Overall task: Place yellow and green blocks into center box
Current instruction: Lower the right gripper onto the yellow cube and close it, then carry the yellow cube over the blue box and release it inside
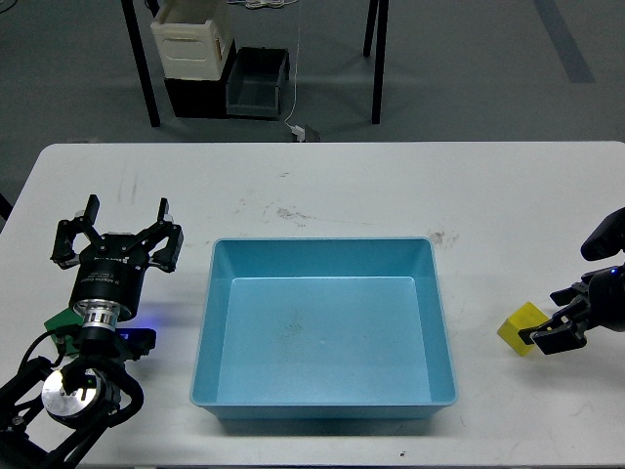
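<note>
A white counter (322,186) fills most of the view, scuffed here and there with grey marks. In the middle of it sits the light-blue tray (323,252), shallow, with sloped walls, and nothing inside it.

To the left of the tray, the left tool (118,227) stands over the counter with its fingers spread wide, gripping nothing. The green block (62,320) lies on the counter below and behind it, mostly hidden by the arm's silver wrist (only a corner and an edge show), well apart from the fingertips.

On the right side, the yellow block (520,326) rests on the counter, near the tray's right wall but not touching it. The right tool (555,330) comes in from the right edge and sits right against the block's right side; it is dark and partly cut off, so I cannot tell how wide its fingers stand or whether they grip the block.

Beyond the counter, on the grey floor, stand a cream crate (191,37) and a dark grey bin (258,83).
</note>
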